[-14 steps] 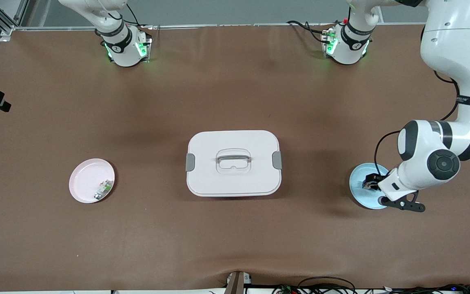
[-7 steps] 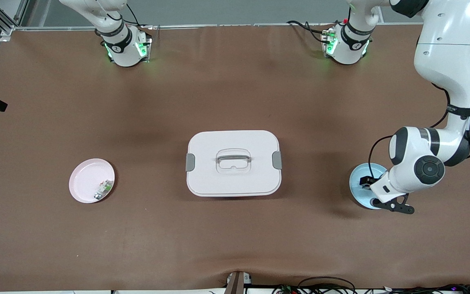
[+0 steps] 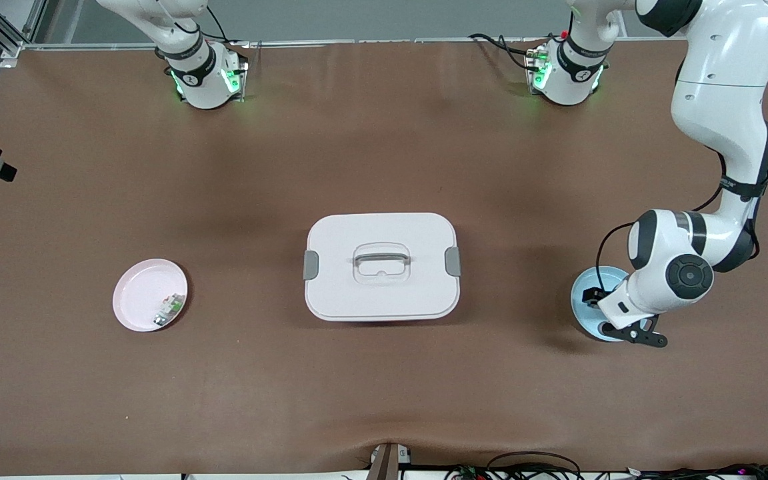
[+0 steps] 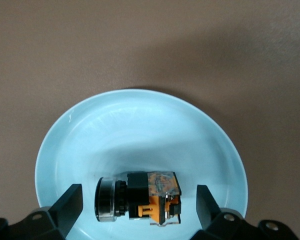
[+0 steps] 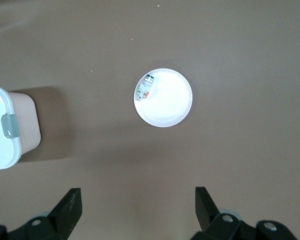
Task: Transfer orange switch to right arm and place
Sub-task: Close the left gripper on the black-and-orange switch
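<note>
- Front view, starting at the right arm's end of the table [image 3: 371,153]: a pink plate [image 3: 141,293] sits well in from that edge, with a small white-and-green part [image 3: 170,309] lying inside it against the rim.
- Right gripper [image 5: 137,212] hangs high over that end, its fingers [image 5: 70,205] spread wide with nothing between them; its wrist view looks straight down on the pink plate, and the arm waits.
- At the middle of the table stands a white lidded box [image 3: 381,265], its grey handle on top and a grey latch at each short side.
- Well in from the edge at the left arm's end lies a light blue plate [image 3: 583,300].
- Orange switch [image 4: 145,196] lies on its side inside the blue plate.
- Left gripper [image 4: 139,205] is low over the blue plate, its fingers [image 4: 206,202] wide apart, one on each side of the switch and not touching it.
</note>
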Robot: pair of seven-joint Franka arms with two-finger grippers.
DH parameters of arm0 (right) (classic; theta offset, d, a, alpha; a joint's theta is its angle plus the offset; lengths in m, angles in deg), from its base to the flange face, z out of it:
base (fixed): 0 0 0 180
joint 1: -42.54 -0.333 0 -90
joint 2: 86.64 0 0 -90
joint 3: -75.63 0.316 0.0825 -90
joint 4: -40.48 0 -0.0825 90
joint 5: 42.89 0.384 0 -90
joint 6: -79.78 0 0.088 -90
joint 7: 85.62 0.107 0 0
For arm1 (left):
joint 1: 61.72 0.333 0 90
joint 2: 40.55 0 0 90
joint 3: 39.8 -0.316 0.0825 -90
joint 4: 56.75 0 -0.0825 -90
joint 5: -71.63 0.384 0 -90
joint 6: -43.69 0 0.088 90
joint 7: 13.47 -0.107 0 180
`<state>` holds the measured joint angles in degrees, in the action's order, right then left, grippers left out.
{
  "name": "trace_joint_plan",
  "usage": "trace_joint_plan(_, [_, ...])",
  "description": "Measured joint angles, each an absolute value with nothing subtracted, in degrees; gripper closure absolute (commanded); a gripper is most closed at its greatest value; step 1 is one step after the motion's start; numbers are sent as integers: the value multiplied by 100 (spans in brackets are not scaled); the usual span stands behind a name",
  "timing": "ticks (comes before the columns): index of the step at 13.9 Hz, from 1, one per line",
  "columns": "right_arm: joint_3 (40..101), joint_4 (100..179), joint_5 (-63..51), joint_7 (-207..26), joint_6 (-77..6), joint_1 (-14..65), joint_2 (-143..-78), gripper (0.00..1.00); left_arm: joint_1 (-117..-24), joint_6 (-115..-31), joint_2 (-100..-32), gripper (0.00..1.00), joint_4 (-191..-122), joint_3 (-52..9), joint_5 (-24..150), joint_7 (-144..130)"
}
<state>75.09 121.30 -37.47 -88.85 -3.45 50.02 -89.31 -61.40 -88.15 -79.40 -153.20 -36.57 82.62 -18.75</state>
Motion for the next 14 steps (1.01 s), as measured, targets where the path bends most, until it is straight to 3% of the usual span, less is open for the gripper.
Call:
trace_joint_plan(11, [7523,12139,-3817,-8455,-326,4977,-8932,0,-6107,-9034,-7956,0,-15528,-3660,8262,-1876])
trace_joint_plan(14, [7536,12139,-3817,-8404,-326,4946,-8932,0,-6104,-9079,-7956,30,-15551,-3660,8262,-1877])
